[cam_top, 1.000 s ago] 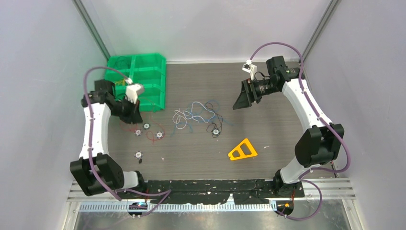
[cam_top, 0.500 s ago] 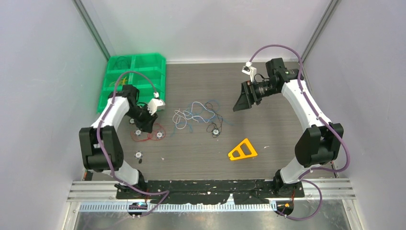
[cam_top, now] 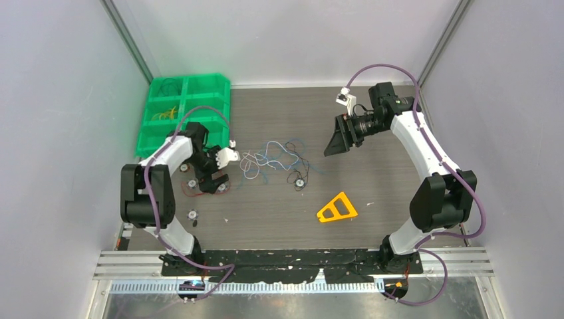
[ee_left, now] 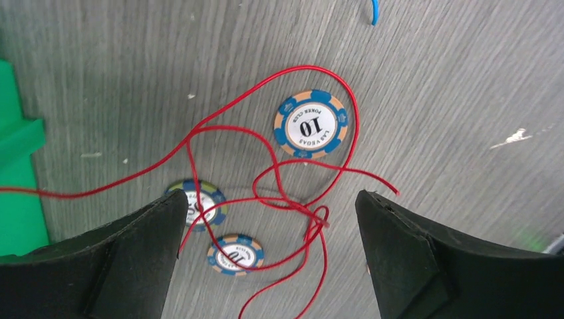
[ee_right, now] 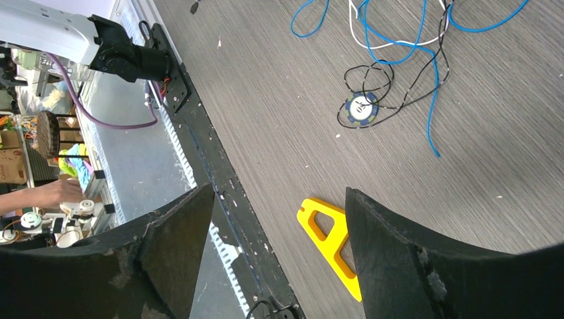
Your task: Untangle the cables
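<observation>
Left pincer (ee_left: 271, 198) spread, red cable (ee_left: 316, 218) beneath, ungripped

Poker chip (ee_left: 310, 124): "10", "POKER CLUB", seen upside down. Lower chip (ee_left: 234, 254): "10".

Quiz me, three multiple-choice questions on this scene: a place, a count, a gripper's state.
1. Where is the green plastic compartment tray? A far left corner; B near right corner; C centre.
2. How many blue-and-white poker chips show in the left wrist view? A one; B three; C five.
3. The left gripper is: A open, empty; B shut on a wire; C shut on a chip.
Key: A, it sits at the far left; B, three lie around the thin red wire; A, jaws wide apart, gripping nothing.
</observation>
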Controlling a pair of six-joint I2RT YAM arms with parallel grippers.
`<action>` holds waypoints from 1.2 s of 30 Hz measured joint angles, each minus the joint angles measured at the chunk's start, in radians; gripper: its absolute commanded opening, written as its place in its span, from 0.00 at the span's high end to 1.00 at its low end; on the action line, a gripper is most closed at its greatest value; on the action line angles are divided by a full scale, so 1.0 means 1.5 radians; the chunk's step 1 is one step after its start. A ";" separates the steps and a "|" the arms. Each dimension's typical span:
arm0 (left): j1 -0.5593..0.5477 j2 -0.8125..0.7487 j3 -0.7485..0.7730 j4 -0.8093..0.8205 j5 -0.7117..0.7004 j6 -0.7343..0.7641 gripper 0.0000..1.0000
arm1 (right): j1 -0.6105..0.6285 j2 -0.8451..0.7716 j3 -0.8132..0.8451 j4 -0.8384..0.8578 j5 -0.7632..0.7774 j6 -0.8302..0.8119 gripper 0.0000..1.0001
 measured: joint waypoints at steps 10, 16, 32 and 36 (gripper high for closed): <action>-0.035 0.022 -0.038 0.047 -0.060 -0.009 0.27 | 0.000 0.000 0.000 0.000 0.014 0.001 0.22; -0.081 0.031 -0.034 0.060 -0.134 -0.036 0.20 | 0.000 0.001 0.001 0.000 0.020 0.004 0.22; -0.147 0.050 -0.049 0.094 -0.283 -0.129 1.00 | 0.000 0.000 0.001 -0.002 0.023 0.005 0.23; -0.144 0.039 -0.055 0.090 -0.281 -0.142 1.00 | 0.000 0.000 0.001 -0.005 0.025 0.003 0.23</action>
